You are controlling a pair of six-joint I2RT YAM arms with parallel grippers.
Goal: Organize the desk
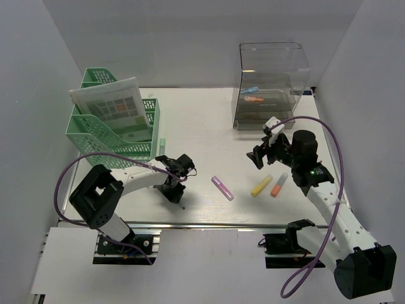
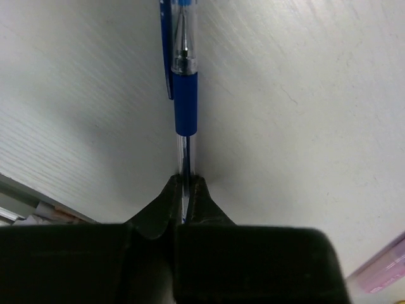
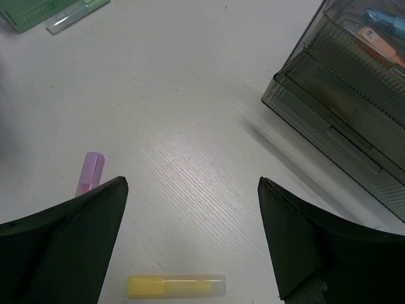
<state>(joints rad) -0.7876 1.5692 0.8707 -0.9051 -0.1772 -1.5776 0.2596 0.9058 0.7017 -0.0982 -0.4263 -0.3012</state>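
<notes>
The white desk (image 1: pixel 202 120) has a silver rail along its front edge. My left gripper (image 1: pixel 173 185) hangs low over the desk's front left and is shut on a blue pen (image 2: pixel 185 95), held between the fingertips (image 2: pixel 169 193) and pointing away along the surface. My right gripper (image 1: pixel 259 157) is open and empty above the desk, in front of the clear drawer box (image 1: pixel 271 85). In the right wrist view the open gripper (image 3: pixel 193 183) hovers above a yellow highlighter (image 3: pixel 176 286), with a purple highlighter (image 3: pixel 90 173) at its left.
Purple (image 1: pixel 222 188), yellow (image 1: pixel 261 185) and orange (image 1: pixel 278 185) highlighters lie on the front middle. Green mesh file trays (image 1: pixel 117 126) holding a paper stand at the back left, with a pale green highlighter (image 1: pixel 162 147) beside them. The drawer box (image 3: pixel 354 95) holds several pens.
</notes>
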